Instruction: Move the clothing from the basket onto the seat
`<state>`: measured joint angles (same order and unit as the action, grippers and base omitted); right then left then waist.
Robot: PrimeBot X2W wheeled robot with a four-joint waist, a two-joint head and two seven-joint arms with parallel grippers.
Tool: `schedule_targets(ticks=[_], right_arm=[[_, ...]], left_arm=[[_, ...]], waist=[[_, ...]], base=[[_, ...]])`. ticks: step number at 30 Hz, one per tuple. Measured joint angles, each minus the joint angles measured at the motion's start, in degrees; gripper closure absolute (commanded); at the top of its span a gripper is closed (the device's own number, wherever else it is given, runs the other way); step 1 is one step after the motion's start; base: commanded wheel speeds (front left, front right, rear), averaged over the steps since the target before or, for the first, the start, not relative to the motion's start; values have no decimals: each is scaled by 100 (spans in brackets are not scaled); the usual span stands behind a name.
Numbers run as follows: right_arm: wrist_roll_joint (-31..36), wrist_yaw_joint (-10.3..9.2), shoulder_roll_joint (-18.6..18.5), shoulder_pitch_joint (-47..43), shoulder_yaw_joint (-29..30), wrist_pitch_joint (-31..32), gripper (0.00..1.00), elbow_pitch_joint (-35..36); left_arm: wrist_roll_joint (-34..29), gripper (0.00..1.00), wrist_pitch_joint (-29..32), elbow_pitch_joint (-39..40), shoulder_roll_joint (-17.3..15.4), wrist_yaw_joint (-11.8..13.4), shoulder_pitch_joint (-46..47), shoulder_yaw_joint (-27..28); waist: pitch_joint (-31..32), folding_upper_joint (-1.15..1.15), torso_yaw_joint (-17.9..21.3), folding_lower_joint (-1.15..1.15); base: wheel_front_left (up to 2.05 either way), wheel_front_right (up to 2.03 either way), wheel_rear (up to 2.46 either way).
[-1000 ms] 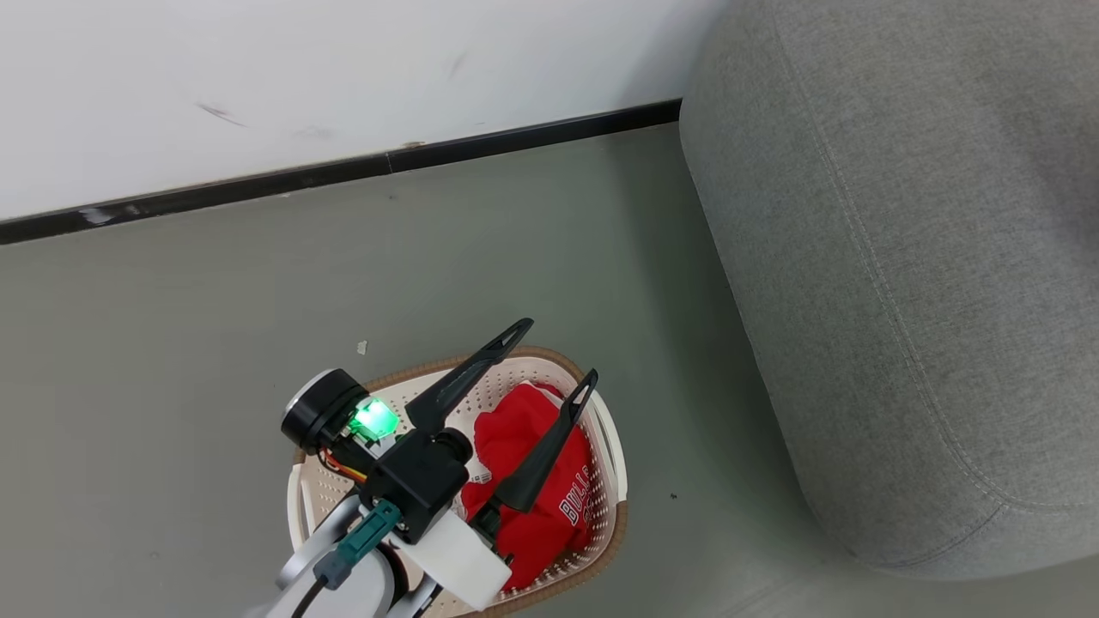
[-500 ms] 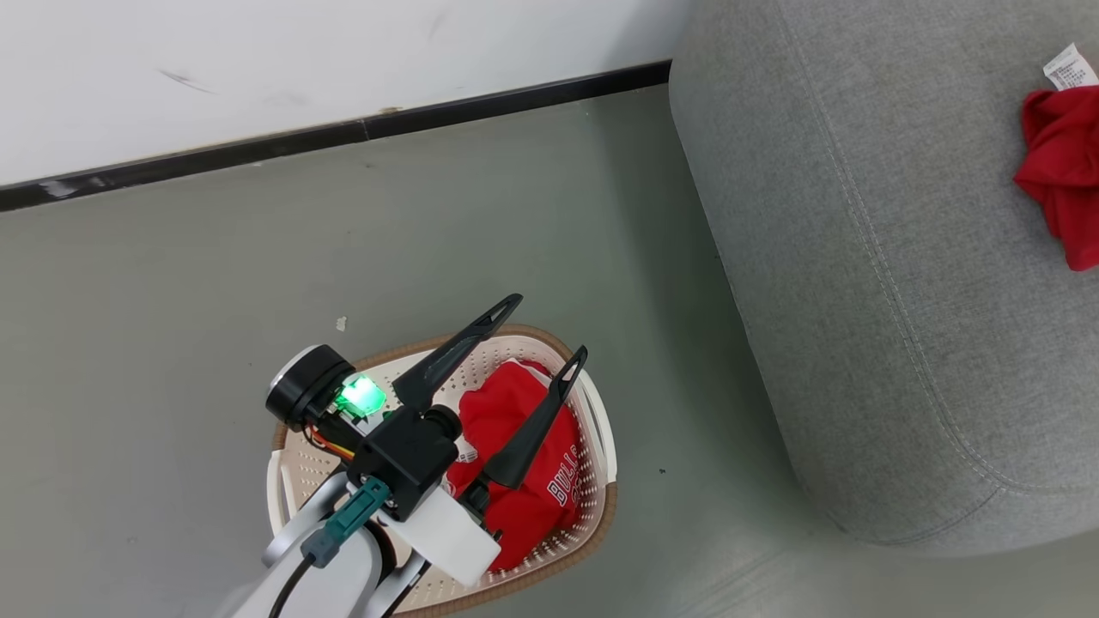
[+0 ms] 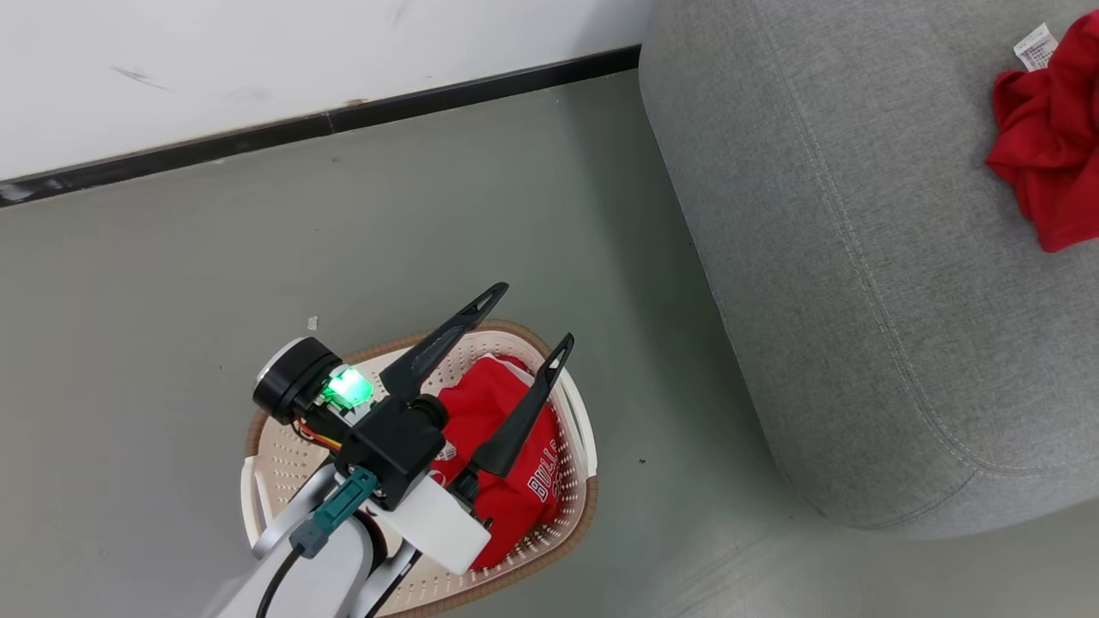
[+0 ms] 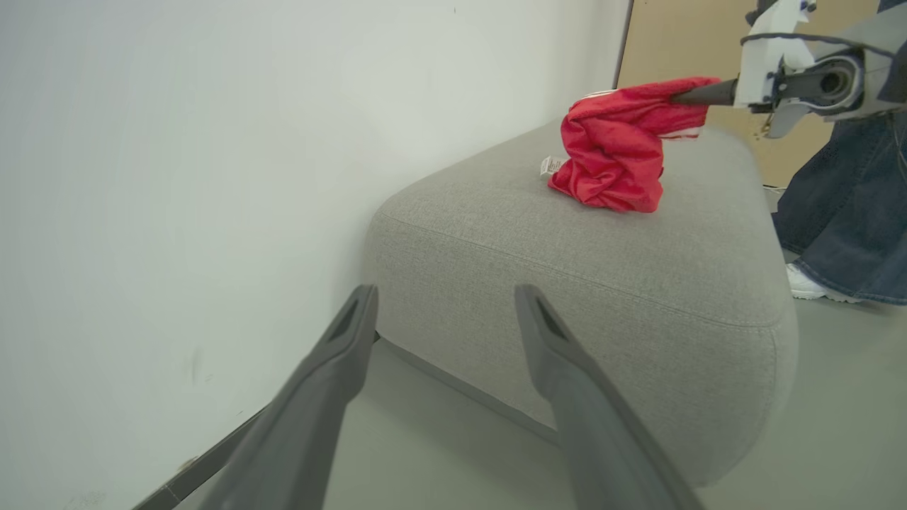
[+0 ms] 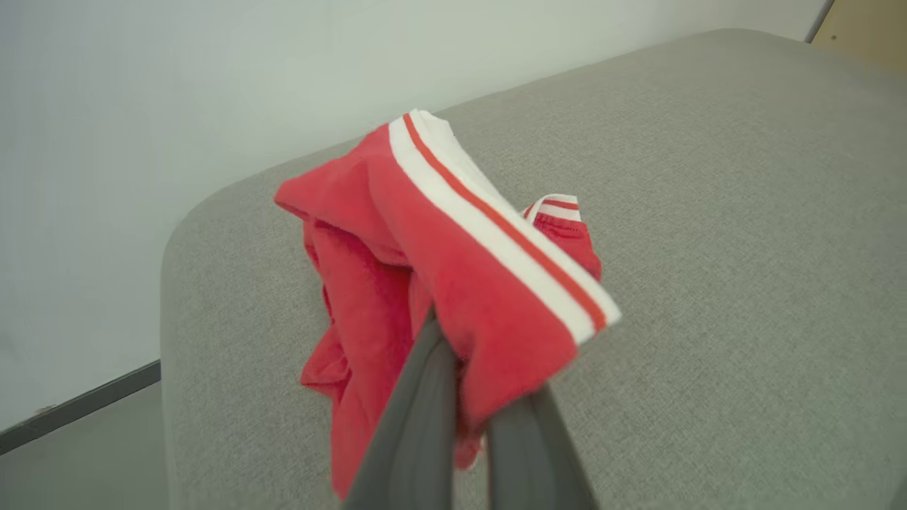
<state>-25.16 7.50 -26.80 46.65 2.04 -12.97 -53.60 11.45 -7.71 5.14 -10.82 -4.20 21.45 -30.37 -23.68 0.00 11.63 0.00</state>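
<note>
- The right gripper (image 5: 460, 382) held its jaws closed on the white-striped red garment (image 5: 453, 234), with the bunched cloth over the top of the grey seat (image 5: 708, 212). In the left wrist view the garment's lower folds appeared to rest on the cushion while its upper edge hung from the jaws.
- The left gripper (image 3: 534, 313) hovered above the basket (image 3: 275, 463), its jaws spread wide and empty, clear of the cloth beneath.
- The second garment, red with white "BULLS" lettering (image 3: 506, 429), lay crumpled in the half of the basket nearer the seat.
- The basket stood on the grey floor (image 3: 215, 257), near the seat's rounded corner but apart from it. A dark skirting board (image 3: 343, 120) ran along the white wall behind.
- A person's leg in blue jeans (image 4: 843, 212), with a white shoe, stood beyond the far end of the seat.
- The step in hand looked to be the delivery of the first garment. With one piece at the seat and one left in the basket, the job appeared close to its halfway mark.
- The next move called for the right jaws to open and lift straight away, so that the soft cloth would slip free rather than be dragged off the cushion.
- After that, the left gripper would need to drop into the basket and pinch a thick fold of the lettered garment. It would then have to raise the garment high enough to clear the brown rim.
</note>
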Motion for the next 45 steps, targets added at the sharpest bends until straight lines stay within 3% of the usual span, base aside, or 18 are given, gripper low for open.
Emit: schedule_targets(ticks=[3, 4, 5, 7, 8, 9, 26, 36, 45], right_arm=[[2, 0, 23, -178, -23, -15, 100, -42], [5, 0, 35, -212, -23, -16, 93, -65], [15, 0, 42, -254, -35, -16, 73, -80], [20, 0, 67, -328, -36, -20, 47, -113], [10, 0, 90, -353, -20, -22, 17, -134], [1, 0, 114, -383, -9, -22, 0, -137], [2, 0, 334, -937, -264, -69, 0, -15], [318, 0, 307, -1017, -692, -123, 0, 1050], [789, 0, 438, -955, -851, -137, 0, 2385]], left_arm=[[0, 0, -21, -42, 0, 0, 0, 3], [0, 0, -23, -57, -1, 0, 1, 7], [0, 0, -30, -74, -2, 0, 1, 10], [1, 0, -70, -100, -5, 0, 1, 19], [1, 0, -78, -112, -5, 0, 1, 23], [1, 0, -79, -124, -7, 0, 1, 25], [37, 0, -156, -264, -8, 3, 0, 68], [111, 0, -342, -455, -23, 116, -8, 338], [274, 0, -469, -809, -97, 426, -273, 793]], waist=[[10, 0, 43, 0], [17, 0, 57, 0], [25, 0, 71, 0], [44, 0, 97, 0], [53, 0, 110, 0], [62, 0, 123, 0], [188, 0, 425, 0], [417, 0, 613, 0], [745, 0, 651, 0]], base=[[0, 0, 0], [0, 0, 0], [0, 0, 0], [0, 0, 0], [0, 0, 0], [0, 0, 0], [0, 0, 0], [0, 0, 0], [0, 0, 0]])
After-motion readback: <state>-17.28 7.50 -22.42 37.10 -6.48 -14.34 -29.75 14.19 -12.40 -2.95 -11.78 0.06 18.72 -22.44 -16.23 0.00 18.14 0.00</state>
